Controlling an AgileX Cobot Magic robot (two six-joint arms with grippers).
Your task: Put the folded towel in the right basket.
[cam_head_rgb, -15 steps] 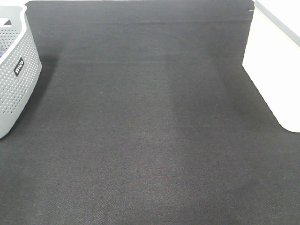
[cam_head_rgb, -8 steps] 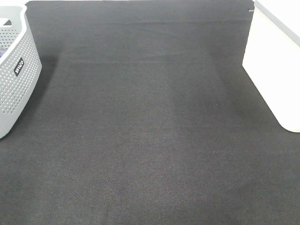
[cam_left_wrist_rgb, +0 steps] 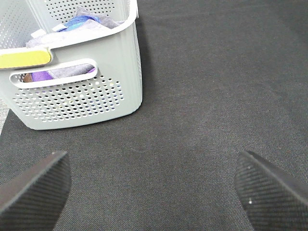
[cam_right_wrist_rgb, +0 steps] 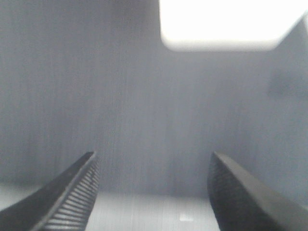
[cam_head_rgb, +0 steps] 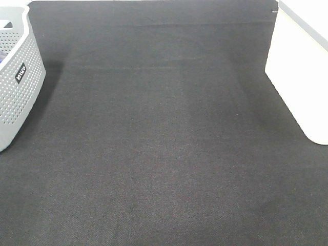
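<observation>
No folded towel lies on the black cloth in the exterior high view. The white right basket stands at the right edge; it also shows as a bright block in the right wrist view. My left gripper is open and empty above the cloth, close to the grey perforated left basket, which holds purple and blue cloths. My right gripper is open and empty above the cloth, facing the white basket. Neither gripper shows in the exterior high view.
The grey left basket stands at the left edge of the black cloth. A yellow strip sits on the grey basket's rim by its handle slot.
</observation>
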